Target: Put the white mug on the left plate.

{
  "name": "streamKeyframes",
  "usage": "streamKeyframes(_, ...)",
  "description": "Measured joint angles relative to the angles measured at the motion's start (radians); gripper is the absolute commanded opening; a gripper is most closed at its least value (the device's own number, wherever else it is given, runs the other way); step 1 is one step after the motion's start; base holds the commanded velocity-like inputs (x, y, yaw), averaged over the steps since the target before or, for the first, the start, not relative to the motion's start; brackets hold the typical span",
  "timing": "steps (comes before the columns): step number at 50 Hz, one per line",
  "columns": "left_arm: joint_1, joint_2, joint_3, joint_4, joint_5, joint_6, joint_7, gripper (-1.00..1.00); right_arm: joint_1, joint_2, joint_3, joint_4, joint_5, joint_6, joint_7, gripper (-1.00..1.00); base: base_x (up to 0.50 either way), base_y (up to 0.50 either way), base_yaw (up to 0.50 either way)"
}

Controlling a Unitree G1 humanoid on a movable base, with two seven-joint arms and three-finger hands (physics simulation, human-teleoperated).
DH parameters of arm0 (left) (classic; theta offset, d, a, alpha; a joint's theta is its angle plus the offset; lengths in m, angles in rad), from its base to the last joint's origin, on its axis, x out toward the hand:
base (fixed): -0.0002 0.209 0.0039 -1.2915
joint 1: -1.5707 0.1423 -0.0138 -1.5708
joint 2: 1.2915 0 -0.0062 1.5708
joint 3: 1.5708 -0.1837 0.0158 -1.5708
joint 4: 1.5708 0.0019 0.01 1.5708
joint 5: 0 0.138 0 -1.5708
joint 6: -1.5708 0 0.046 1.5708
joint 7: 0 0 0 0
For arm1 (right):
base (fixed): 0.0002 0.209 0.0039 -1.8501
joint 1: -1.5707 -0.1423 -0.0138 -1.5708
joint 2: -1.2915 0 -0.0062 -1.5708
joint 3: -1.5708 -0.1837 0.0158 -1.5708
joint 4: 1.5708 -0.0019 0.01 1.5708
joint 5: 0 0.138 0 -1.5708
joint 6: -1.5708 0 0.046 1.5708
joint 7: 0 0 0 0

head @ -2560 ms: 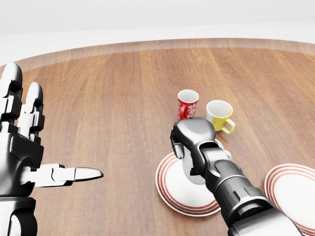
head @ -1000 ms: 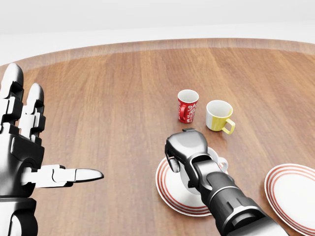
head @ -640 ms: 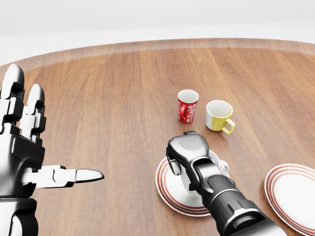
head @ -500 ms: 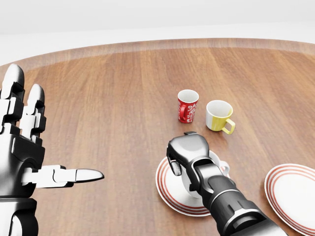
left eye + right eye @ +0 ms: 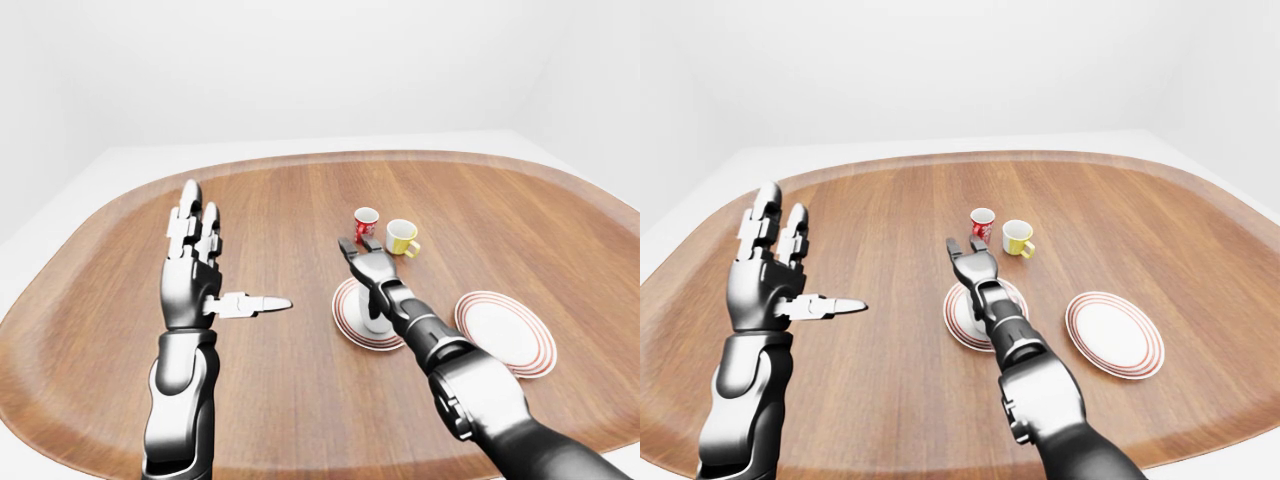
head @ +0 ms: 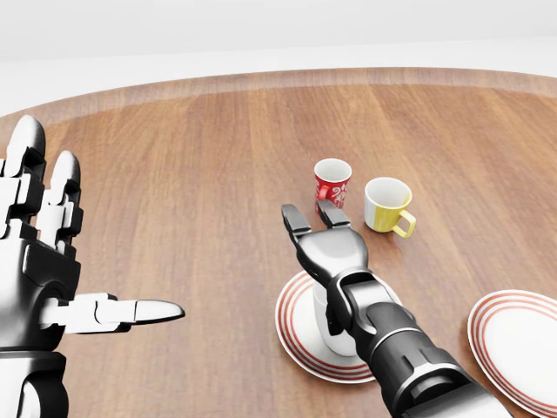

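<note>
The white mug [image 6: 320, 315] stands upright on the left plate [image 6: 291, 334], a white plate with red rings, low and centre in the head view. My right hand [image 6: 309, 216] is open, its fingers spread and raised just above and beyond the mug, while its wrist covers most of the mug. None of its fingers close round the mug. At the left edge my left hand [image 6: 83, 244] is held up open, thumb pointing right, with nothing in it.
A red patterned mug [image 6: 332, 184] and a yellow mug [image 6: 388, 205] stand side by side just above the left plate. A second ringed plate [image 6: 520, 338] lies at the lower right. The wooden table [image 6: 191, 174] stretches away to the left and top.
My right hand lowered the white mug onto the left plate, then opened its fingers and let go. The left hand has barely moved.
</note>
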Motion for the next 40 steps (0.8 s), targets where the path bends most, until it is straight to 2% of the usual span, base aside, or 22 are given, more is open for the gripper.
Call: streamKeyframes(40,0.004,0.000,0.000,0.003,0.003,0.000,-0.004,0.98,0.019,0.010,0.013,-0.039,0.026,0.000,0.069,1.00,0.00,0.00,0.00)
